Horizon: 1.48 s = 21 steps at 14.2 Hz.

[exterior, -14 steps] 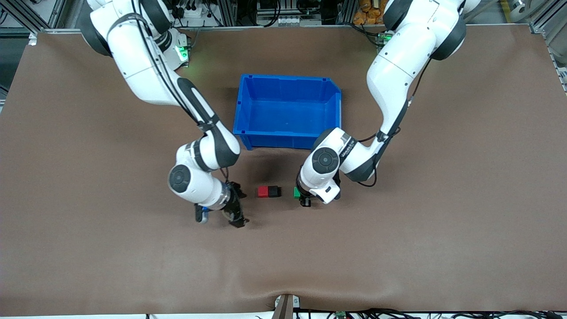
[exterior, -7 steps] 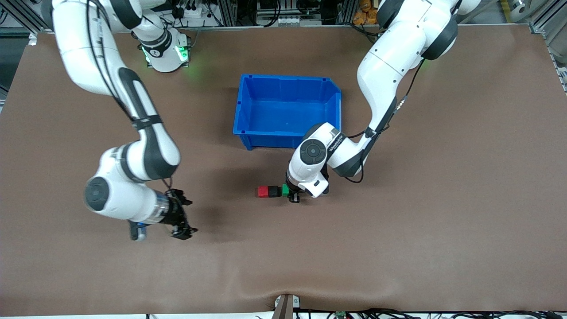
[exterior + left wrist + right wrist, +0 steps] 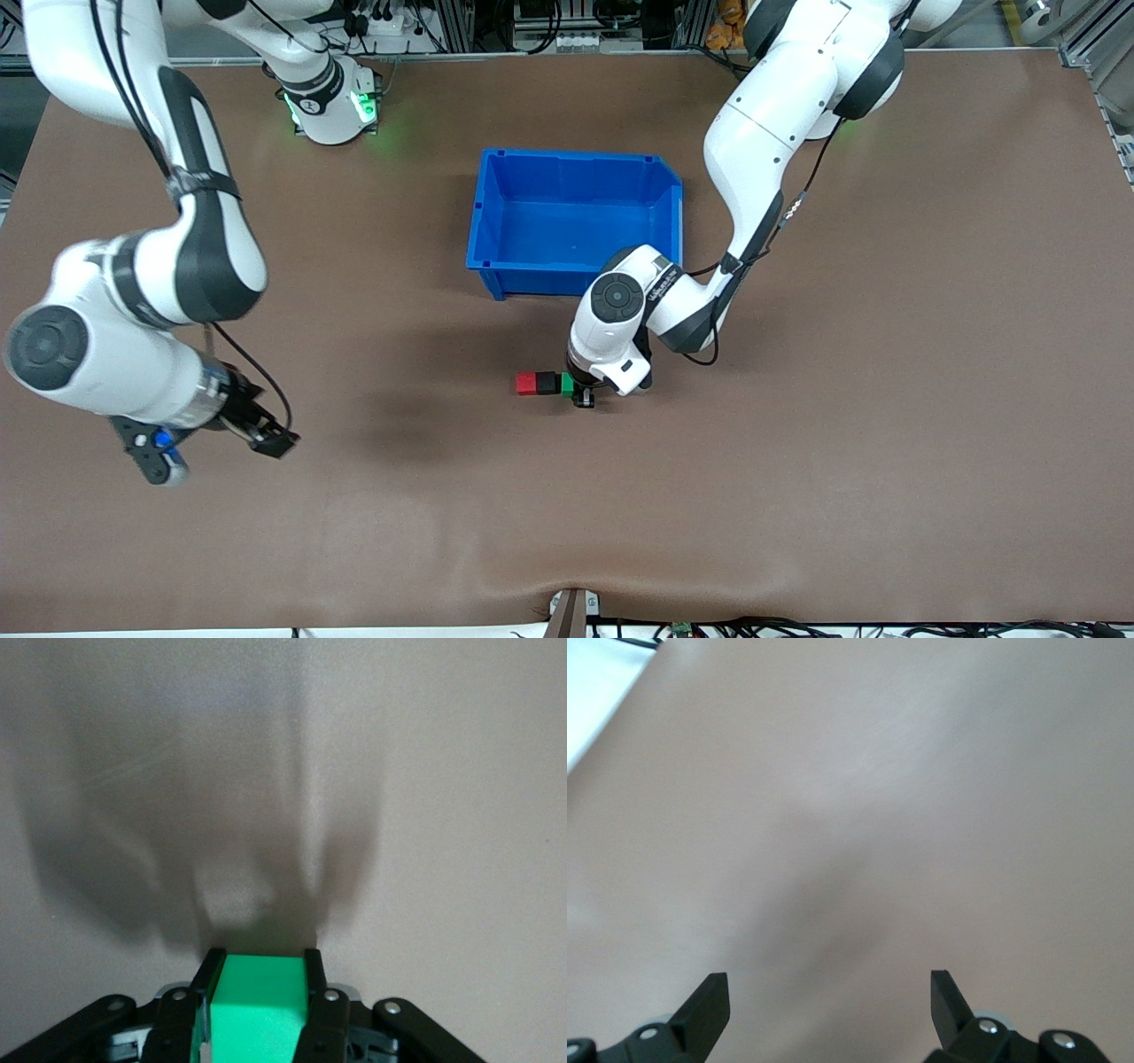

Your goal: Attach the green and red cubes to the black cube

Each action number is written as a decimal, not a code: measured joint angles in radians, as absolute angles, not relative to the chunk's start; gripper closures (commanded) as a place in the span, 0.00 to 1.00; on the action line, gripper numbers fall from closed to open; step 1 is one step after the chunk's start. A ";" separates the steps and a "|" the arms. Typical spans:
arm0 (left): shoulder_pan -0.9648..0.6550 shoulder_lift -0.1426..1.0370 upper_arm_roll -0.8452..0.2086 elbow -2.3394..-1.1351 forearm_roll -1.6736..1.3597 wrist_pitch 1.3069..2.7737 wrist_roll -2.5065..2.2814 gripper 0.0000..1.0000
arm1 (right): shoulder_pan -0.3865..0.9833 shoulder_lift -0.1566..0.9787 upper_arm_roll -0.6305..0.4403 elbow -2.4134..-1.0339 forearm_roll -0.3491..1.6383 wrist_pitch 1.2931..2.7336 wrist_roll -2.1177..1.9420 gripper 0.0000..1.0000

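A red cube (image 3: 526, 383), a black cube (image 3: 547, 383) and a green cube (image 3: 567, 382) stand in one row on the brown table, the black one in the middle, each against the one beside it. My left gripper (image 3: 581, 390) is down at the table and shut on the green cube (image 3: 261, 1010), which shows between its two fingers (image 3: 312, 970). The black and red cubes are hidden in the left wrist view. My right gripper (image 3: 270, 436) is open and empty, up over bare table toward the right arm's end; its view shows its fingertips (image 3: 713, 992), table and, in the top left corner, a little beyond the table's edge.
A blue bin (image 3: 567, 156) stands empty, farther from the front camera than the cubes, close to the left arm's elbow. Brown table surface surrounds the cubes on all sides.
My left gripper has slid the green cube along the table up against the black cube. My right arm has pulled away from the cubes toward its end of the table and risen.
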State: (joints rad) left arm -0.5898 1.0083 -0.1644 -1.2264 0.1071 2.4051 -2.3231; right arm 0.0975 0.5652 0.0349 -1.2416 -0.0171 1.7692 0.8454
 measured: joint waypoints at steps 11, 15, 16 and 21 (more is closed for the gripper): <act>-0.608 1.005 -0.144 -1.195 0.136 2.430 -2.198 0.00 | -0.024 0.286 0.023 -1.237 -0.029 1.409 -0.149 0.00; -0.594 0.874 -0.075 -1.171 0.169 2.299 -2.116 0.00 | -0.021 0.156 -0.043 -1.249 -0.030 1.308 -0.261 0.00; -0.580 0.831 -0.073 -1.172 0.169 2.254 -2.048 0.00 | -0.021 0.136 -0.054 -1.271 -0.030 1.304 -0.276 0.00; -0.466 0.652 -0.095 -1.291 0.157 2.134 -1.656 0.00 | -0.015 0.042 -0.058 -1.483 -0.030 1.435 -0.294 0.00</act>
State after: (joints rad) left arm -0.4661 0.6522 -0.0945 -1.2905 0.1566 2.1344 -1.6562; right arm -0.0149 0.0423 -0.0578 -1.4834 -0.0299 1.4349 -0.2936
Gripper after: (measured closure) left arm 0.000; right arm 0.000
